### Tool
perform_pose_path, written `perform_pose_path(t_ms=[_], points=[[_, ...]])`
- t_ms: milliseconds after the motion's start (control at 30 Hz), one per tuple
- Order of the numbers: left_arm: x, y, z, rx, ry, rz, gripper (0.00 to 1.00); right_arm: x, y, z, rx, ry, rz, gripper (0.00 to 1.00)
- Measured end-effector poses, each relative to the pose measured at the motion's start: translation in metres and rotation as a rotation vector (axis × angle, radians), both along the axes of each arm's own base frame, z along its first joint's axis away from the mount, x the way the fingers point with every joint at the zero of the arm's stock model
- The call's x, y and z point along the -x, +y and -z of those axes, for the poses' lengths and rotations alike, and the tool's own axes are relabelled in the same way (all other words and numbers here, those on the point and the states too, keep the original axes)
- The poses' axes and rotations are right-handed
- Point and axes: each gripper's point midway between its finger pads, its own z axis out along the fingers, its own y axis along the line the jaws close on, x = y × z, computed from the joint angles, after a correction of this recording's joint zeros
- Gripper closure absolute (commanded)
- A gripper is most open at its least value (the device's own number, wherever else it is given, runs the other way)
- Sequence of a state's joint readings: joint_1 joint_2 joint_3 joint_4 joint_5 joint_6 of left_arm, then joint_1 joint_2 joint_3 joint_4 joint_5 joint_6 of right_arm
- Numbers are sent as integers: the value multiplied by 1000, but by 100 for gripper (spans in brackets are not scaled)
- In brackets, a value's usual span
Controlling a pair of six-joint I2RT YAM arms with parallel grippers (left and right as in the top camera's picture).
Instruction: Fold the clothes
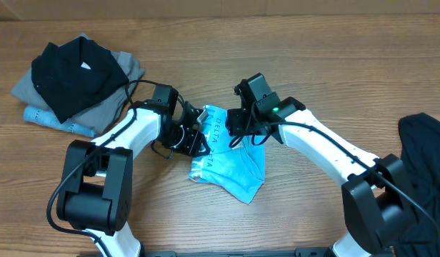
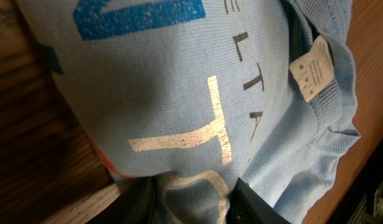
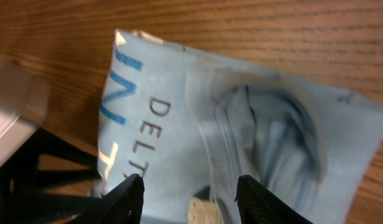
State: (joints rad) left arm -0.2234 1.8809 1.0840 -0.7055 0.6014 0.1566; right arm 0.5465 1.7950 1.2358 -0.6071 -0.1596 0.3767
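Note:
The light blue T-shirt [image 1: 233, 163] with printed lettering lies folded small at the table's middle. My left gripper [image 1: 196, 140] is at its left edge. In the left wrist view the jaws [image 2: 194, 202] are closed on a bunch of the shirt's fabric [image 2: 179, 93], and the collar tag [image 2: 313, 67] shows at the upper right. My right gripper [image 1: 241, 123] is over the shirt's upper edge. In the right wrist view its fingers [image 3: 190, 196] are partly open and empty just above the shirt [image 3: 179, 124], near the collar.
A stack of folded clothes sits at the back left, a black garment [image 1: 73, 66] on top of grey [image 1: 127, 64] and denim-blue [image 1: 45, 116] ones. Another black garment [image 1: 426, 160] lies at the right edge. The table is brown wood [image 1: 313, 57].

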Motion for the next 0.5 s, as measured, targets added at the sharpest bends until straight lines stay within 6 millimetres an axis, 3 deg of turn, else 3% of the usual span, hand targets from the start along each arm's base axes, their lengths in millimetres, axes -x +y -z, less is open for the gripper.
perform_pose_path(t_ms=[167, 233, 333, 400, 500], points=[[0, 0, 0, 1, -2, 0, 59, 0, 0, 35, 72, 34, -2, 60], [0, 0, 0, 1, -2, 0, 59, -1, -1, 45, 90, 40, 1, 70], [0, 0, 0, 1, -2, 0, 58, -6, -1, 49, 92, 30, 10, 81], [0, 0, 0, 1, -3, 0, 58, -10, -3, 49, 102, 16, 32, 96], [0, 0, 0, 1, -3, 0, 58, -9, -14, 51, 148, 20, 65, 96]])
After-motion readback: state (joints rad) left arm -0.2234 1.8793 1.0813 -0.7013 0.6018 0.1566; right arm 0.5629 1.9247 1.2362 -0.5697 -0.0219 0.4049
